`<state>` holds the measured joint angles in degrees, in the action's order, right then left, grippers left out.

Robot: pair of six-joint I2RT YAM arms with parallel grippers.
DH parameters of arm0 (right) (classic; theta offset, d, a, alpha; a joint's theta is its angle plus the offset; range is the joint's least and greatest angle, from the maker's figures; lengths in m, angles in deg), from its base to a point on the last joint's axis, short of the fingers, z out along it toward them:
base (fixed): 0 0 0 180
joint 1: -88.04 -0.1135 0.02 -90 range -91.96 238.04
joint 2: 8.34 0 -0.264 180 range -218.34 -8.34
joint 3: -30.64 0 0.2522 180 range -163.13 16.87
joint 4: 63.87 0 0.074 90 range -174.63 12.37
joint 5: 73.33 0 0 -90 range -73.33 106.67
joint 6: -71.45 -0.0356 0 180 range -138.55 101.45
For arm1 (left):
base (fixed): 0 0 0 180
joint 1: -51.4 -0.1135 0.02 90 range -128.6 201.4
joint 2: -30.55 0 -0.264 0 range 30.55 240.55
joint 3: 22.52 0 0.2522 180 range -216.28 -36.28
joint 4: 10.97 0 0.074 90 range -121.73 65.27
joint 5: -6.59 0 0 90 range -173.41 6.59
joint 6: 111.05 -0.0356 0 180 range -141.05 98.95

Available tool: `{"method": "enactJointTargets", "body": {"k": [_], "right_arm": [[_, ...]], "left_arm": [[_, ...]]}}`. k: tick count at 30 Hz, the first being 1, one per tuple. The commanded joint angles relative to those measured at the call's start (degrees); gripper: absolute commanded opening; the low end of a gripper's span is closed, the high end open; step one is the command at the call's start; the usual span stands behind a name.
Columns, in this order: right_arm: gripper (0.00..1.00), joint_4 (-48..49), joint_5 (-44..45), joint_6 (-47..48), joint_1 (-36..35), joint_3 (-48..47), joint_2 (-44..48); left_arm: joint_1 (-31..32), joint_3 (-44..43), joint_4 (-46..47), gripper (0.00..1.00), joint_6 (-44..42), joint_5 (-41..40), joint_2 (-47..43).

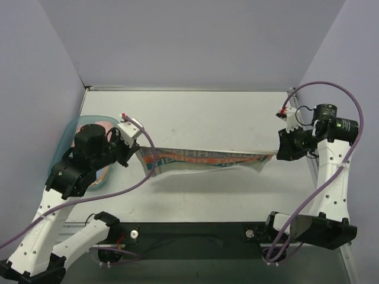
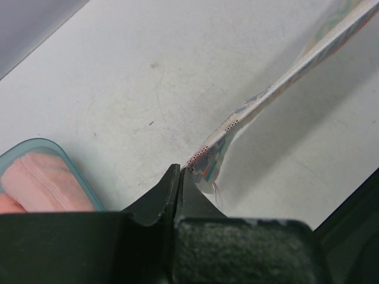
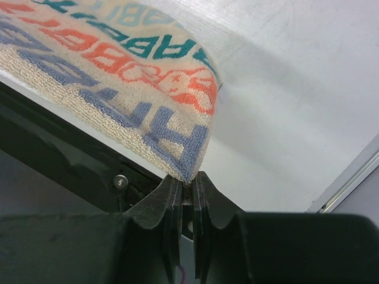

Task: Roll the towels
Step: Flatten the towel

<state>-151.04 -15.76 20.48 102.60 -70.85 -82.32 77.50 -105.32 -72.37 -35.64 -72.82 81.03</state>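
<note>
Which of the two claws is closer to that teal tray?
Left. The left gripper pinches one end of the towel just beside the tray; the right gripper holds the other end, far from it.

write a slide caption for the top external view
Left gripper and right gripper each pinch an end of the RABBIT-lettered towel, held taut over the table; teal tray at left.

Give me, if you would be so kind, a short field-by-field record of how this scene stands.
lettered towel: unrolled, stretched out between the two grippers over the table
left gripper: shut on one end of the lettered towel
right gripper: shut on the opposite end
teal tray: at the left of the table, partly under the left arm
pink towel: lying in the teal tray
rolling: not yet started on the lettered towel
</note>
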Motion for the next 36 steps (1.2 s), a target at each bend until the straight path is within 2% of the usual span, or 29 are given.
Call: {"method": "enactJointTargets", "body": {"k": [1, 5, 8, 11, 15, 19, 20, 21, 22, 23, 24, 25, 26, 27, 28, 31, 32, 34, 36], "right_arm": [[0.0, -4.82, 5.26, 3.16, 0.29, 3.34, 6.2], [0.0, -4.91, 6.67, 3.07, 0.29, 4.05, 6.83], [0.0, -4.12, 6.23, 1.15, -0.76, 2.48, 1.4], [0.0, -2.19, 6.32, -1.4, -2.61, 0.28, -7.65], [0.0, 3.61, 7.99, -5.97, -6.74, -1.92, -21.26], [0.0, 7.48, 8.96, -12.03, -8.5, -9.38, -34.72], [0.03, 8.27, 9.39, -14.31, -8.76, -13.57, -39.88], [0.12, 8.45, 9.57, -15.2, -9.2, -15.53, -42.45], [0.29, 8.46, 9.66, -15.9, -9.82, -17.98, -44.74], [0.36, 8.63, 10.27, -17.48, -10.08, -22.1, -48.59], [0.53, 8.63, 10.45, -18.45, -10.17, -24.66, -50.2], [0.59, 8.63, 10.54, -19.59, -10.0, -26.78, -51.69], [0.61, 8.54, 10.54, -21.34, -9.91, -30.28, -53.45], [0.62, 8.54, 10.63, -21.88, -9.74, -31.36, -53.73], [0.63, 8.63, 10.89, -22.32, -9.21, -31.89, -53.73], [0.6, 8.89, 9.84, -21.63, -8.51, -28.66, -50.67], [0.58, 9.16, 9.23, -20.93, -8.42, -26.64, -47.87], [0.5, 9.68, 7.73, -19.25, -8.5, -19.53, -44.78], [0.4, 10.21, 6.5, -18.81, -8.94, -14.78, -41.44]], "left_arm": [[-1.5, 0.13, -2.19, 0.0, 1.84, -4.52, -5.28], [-1.67, -0.13, -2.46, 0.0, 1.67, -5.23, -6.19], [-1.67, 0.82, -1.5, 0.0, 1.58, -5.76, -2.41], [-1.67, 2.93, 2.1, 0.0, 1.67, -6.19, 2.94], [-2.11, 8.29, 12.53, 0.0, 0.88, -7.95, 10.85], [-4.92, 8.83, 21.43, 0.0, -1.4, -9.36, 24.88], [-6.58, 8.31, 24.23, 0.0, -1.49, -6.92, 27.37], [-6.68, 7.61, 25.39, 0.0, -1.84, -6.46, 29.92], [-6.77, 5.95, 26.44, 0.0, -2.28, -6.63, 34.64], [-7.12, 4.8, 28.11, 0.0, -2.29, -4.63, 36.86], [-7.65, 3.74, 29.08, 0.0, -2.46, -3.74, 38.97], [-7.83, 1.3, 29.7, 0.0, -2.9, -3.13, 43.17], [-7.91, -0.29, 29.53, 0.0, -3.34, -1.9, 45.39], [-8.52, -1.79, 29.27, 0.03, -3.51, -1.54, 47.41], [-8.88, -5.02, 28.66, 0.24, -2.65, -1.36, 50.74], [-11.42, -6.99, 26.72, 0.46, 0.96, 0.12, 52.27], [-11.95, -6.21, 26.72, 0.61, 1.14, 0.92, 51.57], [-12.4, -4.89, 26.63, 0.62, 1.23, 0.4, 48.6], [-12.4, -2.34, 25.67, 0.58, 1.14, 1.27, 46.3]]}}
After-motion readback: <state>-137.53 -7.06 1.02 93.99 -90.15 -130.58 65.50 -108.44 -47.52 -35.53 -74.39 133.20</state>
